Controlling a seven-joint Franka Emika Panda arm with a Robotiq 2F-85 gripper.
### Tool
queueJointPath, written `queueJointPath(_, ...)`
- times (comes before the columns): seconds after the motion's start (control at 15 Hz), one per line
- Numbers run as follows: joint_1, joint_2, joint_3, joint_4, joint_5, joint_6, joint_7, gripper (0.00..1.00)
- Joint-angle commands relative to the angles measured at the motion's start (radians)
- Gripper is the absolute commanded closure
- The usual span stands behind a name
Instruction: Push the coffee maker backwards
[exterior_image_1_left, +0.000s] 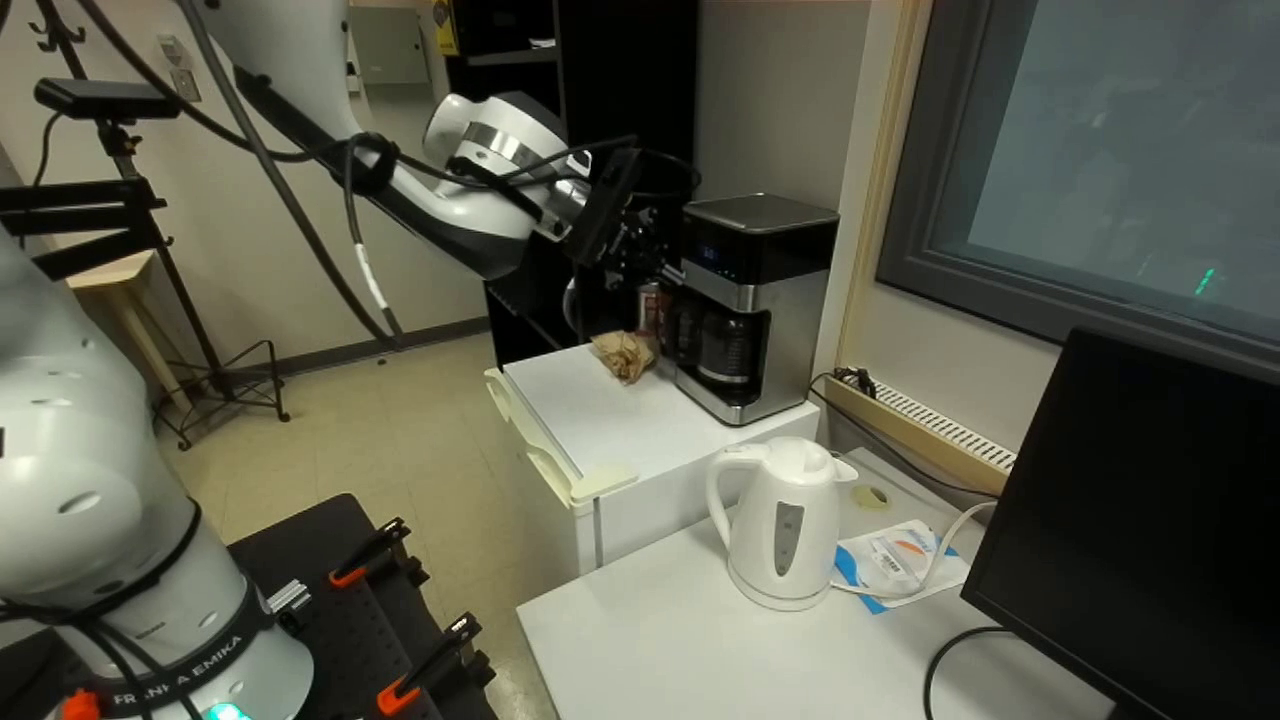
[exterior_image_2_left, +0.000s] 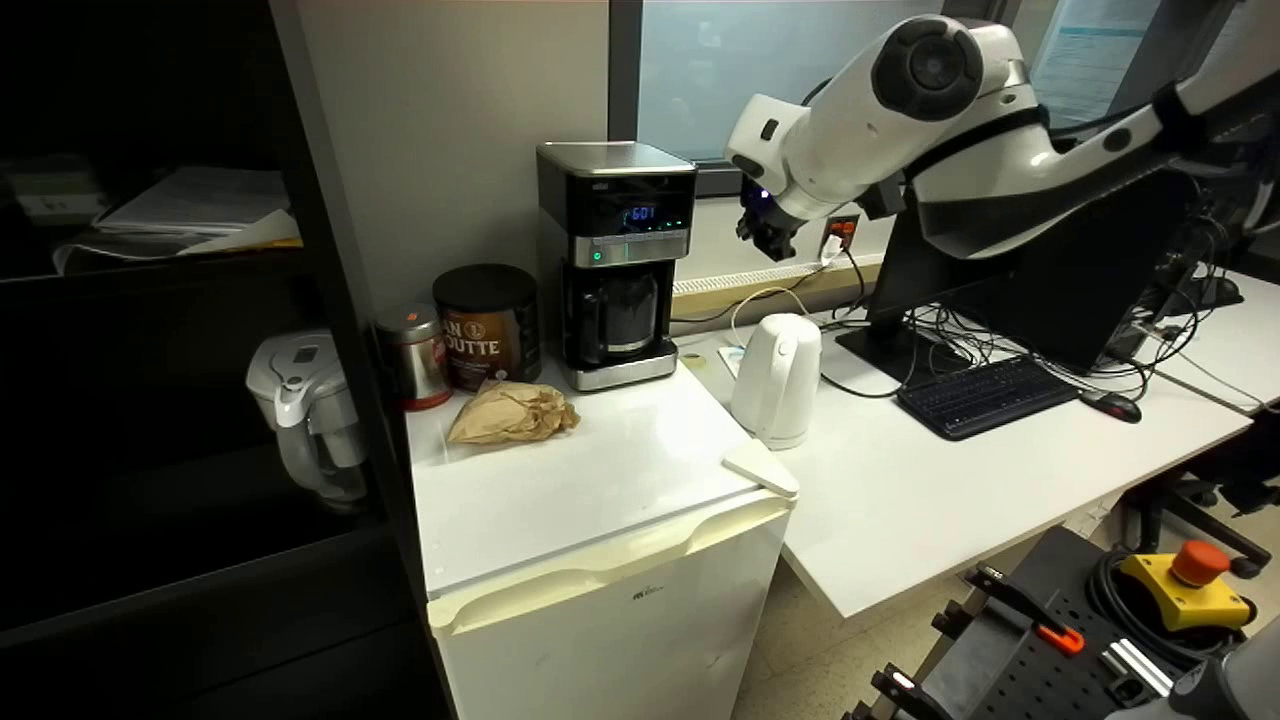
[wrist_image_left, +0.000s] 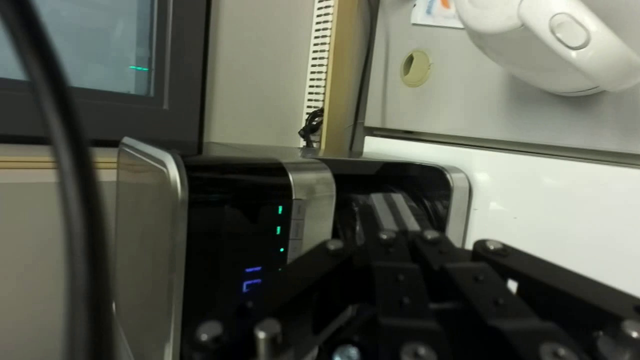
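Note:
The coffee maker, black and silver and boxy, stands upright on the small white fridge. It also shows in an exterior view, its lit display facing out. Its dark glass carafe sits in the lower recess. In the wrist view the coffee maker lies on its side in the picture. My gripper is shut and empty, its fingertips together and overlapping the carafe recess. In an exterior view my gripper appears to the right of the coffee maker, with a visible gap. The carafe is partly hidden in the wrist view.
A white kettle stands on the lower desk beside the fridge. A brown paper bag, a coffee can and a metal canister stand left of the coffee maker. A wall and window are behind it. A monitor stands on the desk.

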Motion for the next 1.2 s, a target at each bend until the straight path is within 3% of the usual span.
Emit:
queueJointPath(0.0, -0.010, 0.070, -0.007, 0.089, -0.243, 0.068, 0.227, 0.99)
queueJointPath(0.53, -0.006, 0.164, -0.001, 0.168, -0.627, 0.055, 0.644, 0.99)
queueJointPath(1.13, -0.023, 0.294, 0.002, 0.281, -0.822, 0.061, 0.890, 0.99)
